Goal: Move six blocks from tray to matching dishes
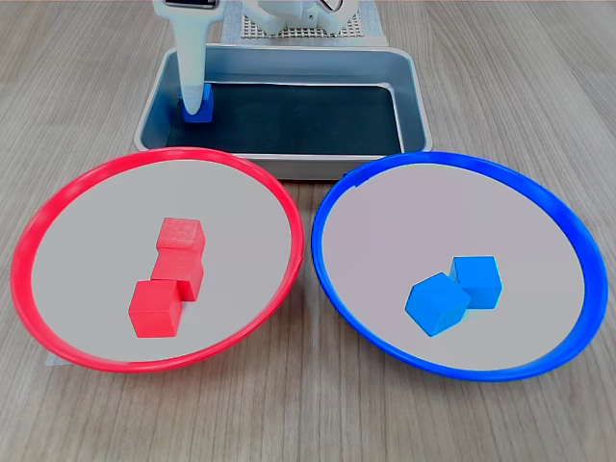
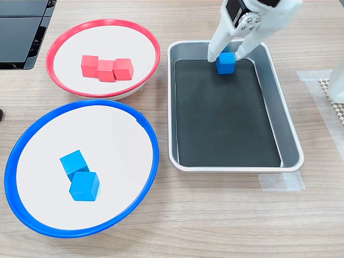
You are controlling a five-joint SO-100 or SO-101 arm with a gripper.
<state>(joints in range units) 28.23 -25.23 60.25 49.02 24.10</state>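
One blue block (image 2: 226, 63) rests on the black floor of the tray (image 2: 269, 102), in its far corner near the arm. My gripper (image 2: 227, 55) reaches down over it, one white finger on each side pressing its faces, so it is shut on the block. In the first exterior view a finger (image 1: 191, 67) hides part of this block (image 1: 201, 106). The red-rimmed dish (image 1: 58, 318) holds three red blocks (image 1: 176, 274) that touch each other. Two blue blocks (image 1: 454, 292) lie side by side in the blue-rimmed dish (image 1: 385, 337).
The tray (image 1: 409, 106) stands behind the two dishes in the first exterior view. A dark flat device (image 2: 21, 32) lies at the second exterior view's upper left. Clear tape (image 2: 279, 181) holds the tray's corner. A white perforated base (image 1: 298, 29) sits behind the tray.
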